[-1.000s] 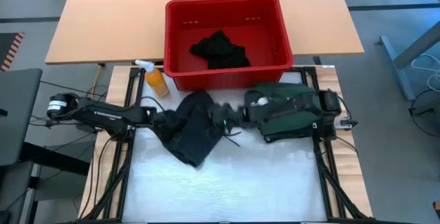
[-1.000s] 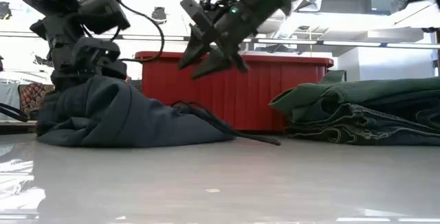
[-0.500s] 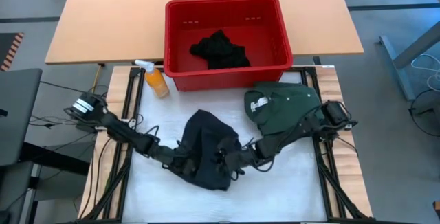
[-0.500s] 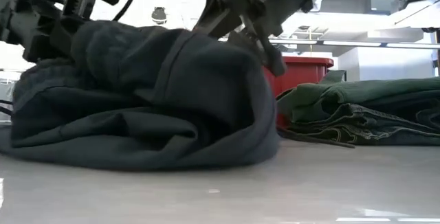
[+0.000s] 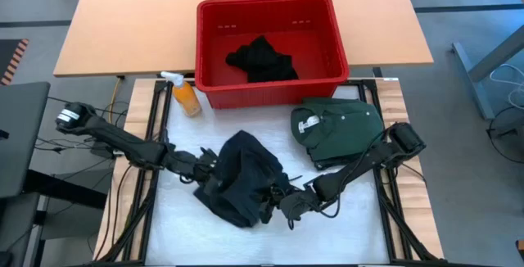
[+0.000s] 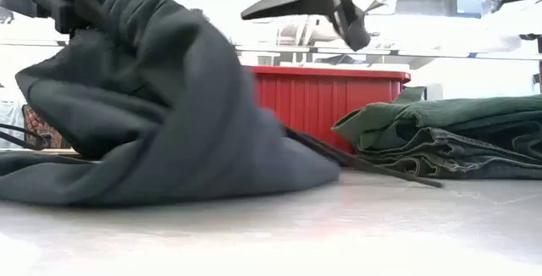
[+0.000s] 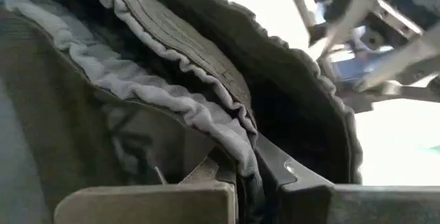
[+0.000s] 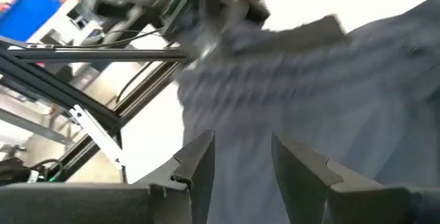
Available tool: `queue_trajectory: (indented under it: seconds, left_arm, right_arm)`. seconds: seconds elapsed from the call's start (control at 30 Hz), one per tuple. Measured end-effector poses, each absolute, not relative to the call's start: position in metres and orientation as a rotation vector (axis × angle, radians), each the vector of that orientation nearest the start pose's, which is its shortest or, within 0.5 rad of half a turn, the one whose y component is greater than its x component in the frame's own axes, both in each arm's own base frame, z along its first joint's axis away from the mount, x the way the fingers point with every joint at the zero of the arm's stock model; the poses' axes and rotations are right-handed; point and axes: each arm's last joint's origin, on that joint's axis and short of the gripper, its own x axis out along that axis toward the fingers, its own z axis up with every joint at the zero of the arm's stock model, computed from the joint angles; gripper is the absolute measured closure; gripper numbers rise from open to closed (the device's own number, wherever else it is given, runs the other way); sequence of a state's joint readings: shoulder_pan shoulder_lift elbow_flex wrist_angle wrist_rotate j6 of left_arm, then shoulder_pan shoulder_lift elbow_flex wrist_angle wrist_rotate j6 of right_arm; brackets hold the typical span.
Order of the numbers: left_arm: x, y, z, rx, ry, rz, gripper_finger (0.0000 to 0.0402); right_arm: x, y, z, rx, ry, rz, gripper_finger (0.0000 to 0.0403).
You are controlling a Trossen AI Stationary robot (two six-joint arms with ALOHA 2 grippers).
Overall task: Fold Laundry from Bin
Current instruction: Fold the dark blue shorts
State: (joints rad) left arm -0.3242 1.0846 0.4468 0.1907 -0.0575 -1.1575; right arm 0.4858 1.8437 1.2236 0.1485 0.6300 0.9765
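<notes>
My left gripper (image 5: pixel 205 169) is shut on a charcoal garment (image 5: pixel 243 178) at the middle of the white table mat. It holds one part raised at the top left of the low view, and the rest spreads over the mat (image 6: pixel 169 174). My right gripper (image 5: pixel 284 205) stands open just right of and above the garment (image 6: pixel 313 5), with nothing between its fingers (image 8: pixel 199 159). A folded dark green garment with a pale label (image 5: pixel 337 126) lies flat at the right. The red bin (image 5: pixel 214 87) at the far side holds black laundry (image 5: pixel 262 59). My left gripper pinches the charcoal garment's ribbed band (image 7: pixel 237 148) between its two fingers, with the cloth gathered into folds at the hold. It comes from the table's left, slanting down. The held part is lifted, the cloth drapes below it, and its lower part (image 6: pixel 212 183) rests on the mat.
An orange spray bottle (image 5: pixel 185 95) stands at the bin's near left corner. The green pile (image 6: pixel 440 140) is right of the charcoal garment, with a dark cord (image 6: pixel 373 164) trailing toward it. Bare mat (image 5: pixel 270 238) lies along the near edge.
Both grippers have gone from near the bin toward the table's near edge. My left gripper dragged the charcoal garment along the mat, then rose, lifting the held part while the rest stays down. My right gripper now stands at the garment's near right side.
</notes>
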Motion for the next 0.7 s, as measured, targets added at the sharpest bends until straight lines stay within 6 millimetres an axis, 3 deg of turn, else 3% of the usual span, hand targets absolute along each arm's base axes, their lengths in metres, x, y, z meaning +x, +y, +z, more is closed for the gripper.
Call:
queue_trajectory:
  seconds: [0.1, 0.23, 0.53, 0.7]
  left_arm:
    - [0.193, -0.058, 0.199, -0.973, 0.581, 0.088, 0.0401]
    - [0.184, -0.051, 0.181, -0.925, 0.731, 0.216, 0.0401]
    - [0.183, -0.043, 0.172, -0.882, 0.813, 0.271, 0.0401]
    - [0.183, -0.041, 0.171, -0.869, 0.823, 0.273, 0.0393]
  right_arm:
    - [0.377, 0.179, 0.21, 0.708, 0.262, -0.296, 0.0234]
    - [0.397, 0.174, 0.191, 0.626, 0.285, -0.305, 0.0234]
    - [0.453, 0.155, 0.173, 0.518, 0.296, -0.316, 0.0234]
    - [0.487, 0.141, 0.154, 0.475, 0.347, -0.278, 0.0234]
